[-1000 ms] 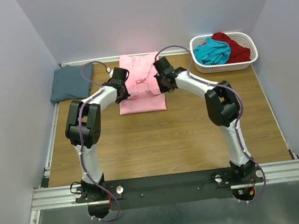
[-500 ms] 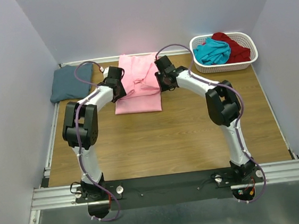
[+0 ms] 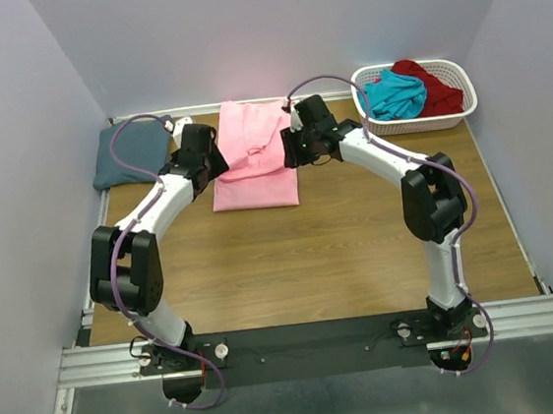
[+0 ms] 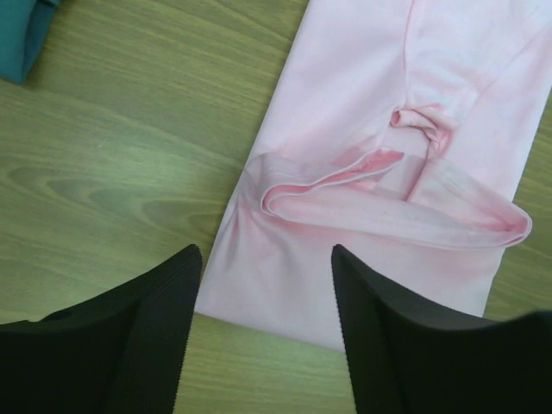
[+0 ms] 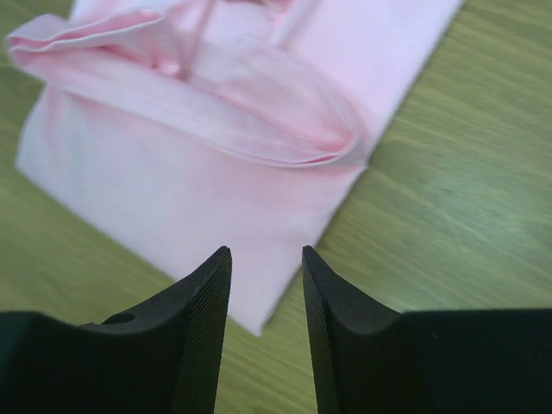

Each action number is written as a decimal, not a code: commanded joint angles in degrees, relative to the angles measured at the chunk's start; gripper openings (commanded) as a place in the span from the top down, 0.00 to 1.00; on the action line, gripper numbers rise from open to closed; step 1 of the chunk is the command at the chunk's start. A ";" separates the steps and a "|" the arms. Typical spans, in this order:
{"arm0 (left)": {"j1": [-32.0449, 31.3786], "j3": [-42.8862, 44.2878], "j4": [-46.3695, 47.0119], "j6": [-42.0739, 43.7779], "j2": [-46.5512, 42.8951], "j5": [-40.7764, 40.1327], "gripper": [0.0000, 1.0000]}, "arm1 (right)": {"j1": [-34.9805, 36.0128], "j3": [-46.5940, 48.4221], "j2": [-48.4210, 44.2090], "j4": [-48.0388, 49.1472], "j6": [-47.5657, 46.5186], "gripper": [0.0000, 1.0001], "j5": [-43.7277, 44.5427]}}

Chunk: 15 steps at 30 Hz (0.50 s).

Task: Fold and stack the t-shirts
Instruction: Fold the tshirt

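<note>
Along the near edge of the wooden table (image 3: 292,265): two arm bases, bolted side by side. Beyond them, a stretch of bare wood.

Further in, toward the far edge and about midway across: a light pink t-shirt (image 3: 253,175), laid flat as a folded rectangle, with a loose roll of cloth bunched across its top layer. Flanked by both grippers, one at each side.

At its left side, the left gripper (image 4: 265,259): jaws spread wide, nothing between them, only a corner of the shirt showing through the gap below. At its right side, the right gripper (image 5: 266,254): jaws parted more narrowly, gripping nothing either, poised above another corner.

In the far left corner: a slate blue-grey t-shirt (image 3: 130,151), folded, near the pink one but not touching it. In the far right corner: a white slotted basket (image 3: 416,125) holding a teal t-shirt (image 3: 393,94) and a dark red t-shirt (image 3: 432,87), both crumpled.

Judged to be late in the folding of the pink shirt, with the cloth lying free. Next, probably: flatten the bunched roll, then pinch both sides evenly and carry the packet onto the blue-grey shirt. Calls for matched grips through all layers, so that nothing falls open. Two basket shirts not yet folded.
</note>
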 commanded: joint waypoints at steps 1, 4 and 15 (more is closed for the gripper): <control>-0.36 -3.75 0.47 -1.49 1.21 4.49 0.36 | 0.55 -2.52 0.74 2.95 2.43 0.57 -12.49; -0.45 -5.16 0.74 -1.93 3.93 7.92 0.43 | 0.46 -3.48 2.85 4.18 3.40 0.60 -15.75; -0.44 -4.98 -0.67 -2.81 11.32 10.29 0.53 | 0.20 -7.96 8.48 4.36 6.65 0.69 -15.40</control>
